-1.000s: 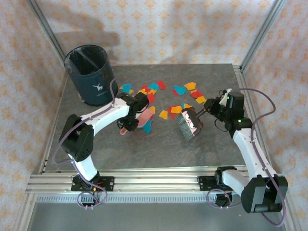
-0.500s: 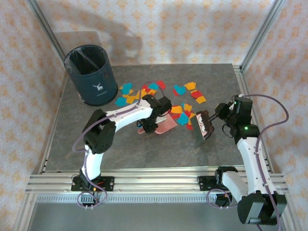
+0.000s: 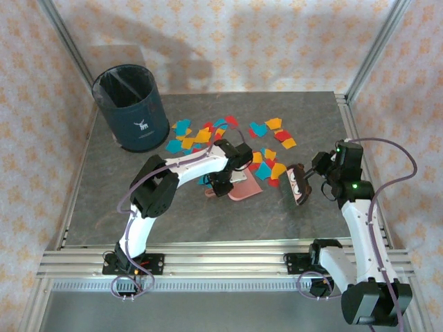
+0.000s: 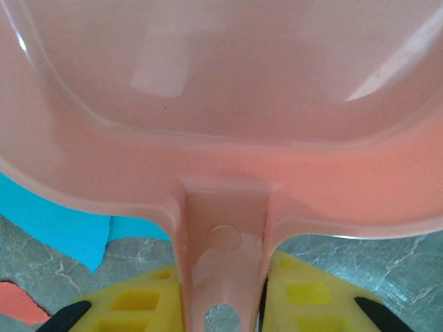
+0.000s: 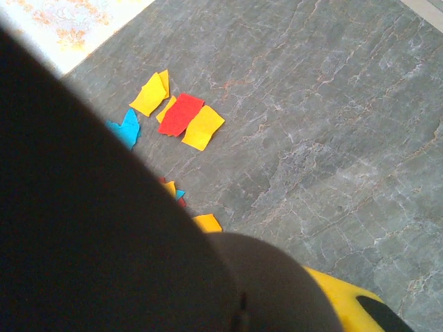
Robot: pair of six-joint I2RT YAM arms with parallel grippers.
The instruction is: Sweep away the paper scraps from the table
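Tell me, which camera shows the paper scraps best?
The top external view: it takes in the wide colourful spread of paper scraps on the table. The left wrist view catches a blue and a red piece by the pink dustpan; the right wrist view sees a few yellow, red and blue ones.

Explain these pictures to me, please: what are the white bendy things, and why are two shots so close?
The white things are two robot arms bolted to a grey table. One picture looks down from above; the others come from a camera on each wrist, hence the close-ups. Coloured paper scraps lie scattered on it, with a dark bin at its far left corner. The left gripper has the handle of a pink dustpan between its fingers; how firmly I cannot tell. The right gripper is shut on a brush.
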